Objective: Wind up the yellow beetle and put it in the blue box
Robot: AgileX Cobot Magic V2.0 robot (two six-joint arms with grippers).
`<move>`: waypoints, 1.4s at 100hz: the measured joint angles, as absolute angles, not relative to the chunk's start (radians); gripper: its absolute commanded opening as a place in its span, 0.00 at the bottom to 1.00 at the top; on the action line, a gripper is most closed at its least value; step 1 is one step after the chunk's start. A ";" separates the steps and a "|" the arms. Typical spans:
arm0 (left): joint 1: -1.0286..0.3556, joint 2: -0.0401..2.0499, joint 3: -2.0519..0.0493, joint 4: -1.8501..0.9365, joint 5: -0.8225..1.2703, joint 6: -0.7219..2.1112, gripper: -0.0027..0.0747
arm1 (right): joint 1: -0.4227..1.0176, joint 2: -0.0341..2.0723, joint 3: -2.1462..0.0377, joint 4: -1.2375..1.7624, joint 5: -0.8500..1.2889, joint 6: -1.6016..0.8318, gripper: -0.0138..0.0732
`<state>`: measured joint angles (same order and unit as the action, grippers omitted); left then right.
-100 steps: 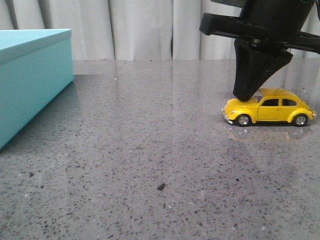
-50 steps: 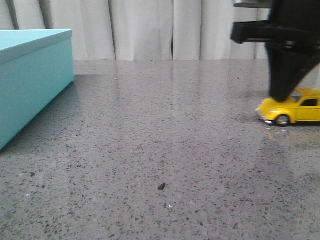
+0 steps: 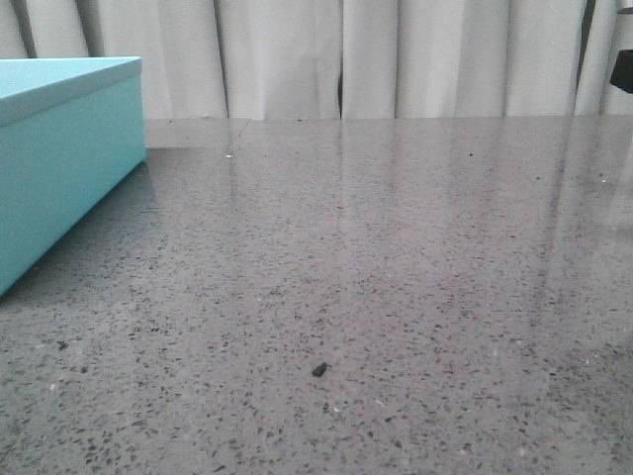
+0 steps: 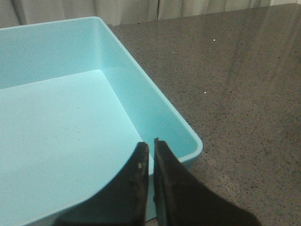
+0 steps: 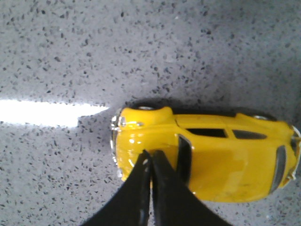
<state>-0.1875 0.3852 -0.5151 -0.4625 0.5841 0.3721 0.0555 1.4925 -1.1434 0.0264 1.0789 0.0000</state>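
The yellow beetle [image 5: 211, 157] stands on the grey speckled table and shows only in the right wrist view; it is out of the front view. My right gripper [image 5: 150, 153] is shut, its tips resting together on the car's bonnet with nothing between them. The blue box [image 3: 59, 158] stands at the table's left. In the left wrist view the blue box [image 4: 155, 101] is open-topped and empty inside. My left gripper [image 4: 149, 143] hangs shut over the box's inside, close to one corner, holding nothing.
A small dark speck [image 3: 318, 369] lies on the table near the front middle. White curtains hang behind the table's far edge. A black bit of the right arm [image 3: 624, 71] shows at the right border of the front view.
The right gripper has slid to the right with the beetle under its tips, and both have left the front view. The box has not moved.
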 measured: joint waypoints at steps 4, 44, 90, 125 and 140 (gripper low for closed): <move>-0.188 0.385 -0.515 -0.462 0.584 0.372 0.01 | 0.055 1.490 -1.145 0.026 1.077 -0.009 0.10; -0.188 0.385 -0.515 -0.462 0.584 0.372 0.01 | 0.201 1.271 -1.492 0.074 1.085 -0.042 0.10; -0.188 0.385 -0.515 -0.462 0.585 0.372 0.01 | 0.223 1.259 -1.514 0.074 1.118 -0.042 0.10; -0.258 0.428 -0.535 -0.498 0.602 0.567 0.02 | 0.223 1.162 -1.477 0.074 1.099 -0.042 0.10; -0.295 0.537 -0.616 -0.505 0.630 0.644 0.21 | 0.223 1.066 -1.416 0.074 1.082 -0.042 0.10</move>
